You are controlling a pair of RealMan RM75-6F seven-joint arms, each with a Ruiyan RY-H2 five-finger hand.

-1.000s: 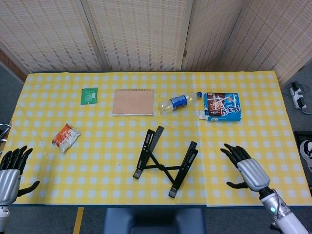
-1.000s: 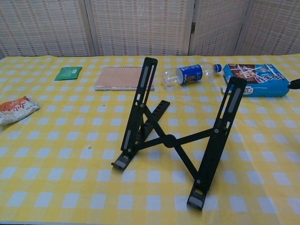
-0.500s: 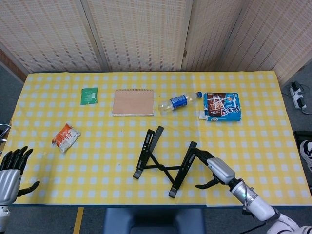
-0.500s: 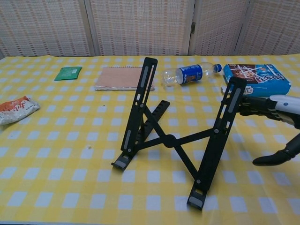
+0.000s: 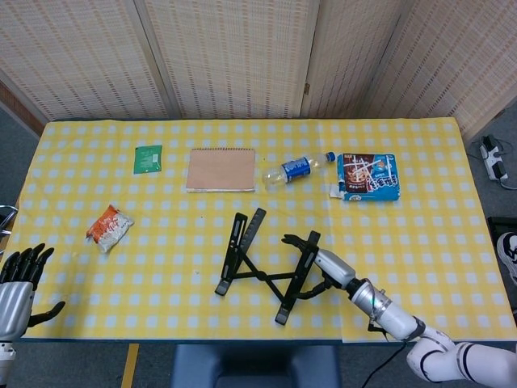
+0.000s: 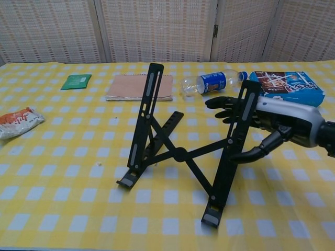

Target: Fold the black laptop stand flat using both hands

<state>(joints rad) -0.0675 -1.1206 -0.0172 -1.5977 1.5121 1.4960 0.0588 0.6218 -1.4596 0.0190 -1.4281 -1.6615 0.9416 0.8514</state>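
The black laptop stand [image 5: 266, 267] sits open near the front edge of the table [image 5: 452, 210], close to the middle. It has two long bars that stick up and lean back, with crossed bars joining them low down. The long bars run from the front of the table toward the back.

The right hand [image 6: 272, 123] is at the stand's right bar. Its fingers [image 6: 222, 107] reach around the top of that bar, and the thumb curls in lower down on the same side. It looks like the hand is gripping the bar, but it is hard to tell if it is squeezing tight or only touching.

The left hand [image 5: 18, 283] is far away at the left front corner of the table. Its fingers are spread and it holds nothing. The stand lies well off to its right, so the right hand is much nearer.

To fold the stand flat, the two long bars probably need to be pushed together. So the left hand most likely has to come across to the left bar [image 6: 142, 123], which nothing is touching.
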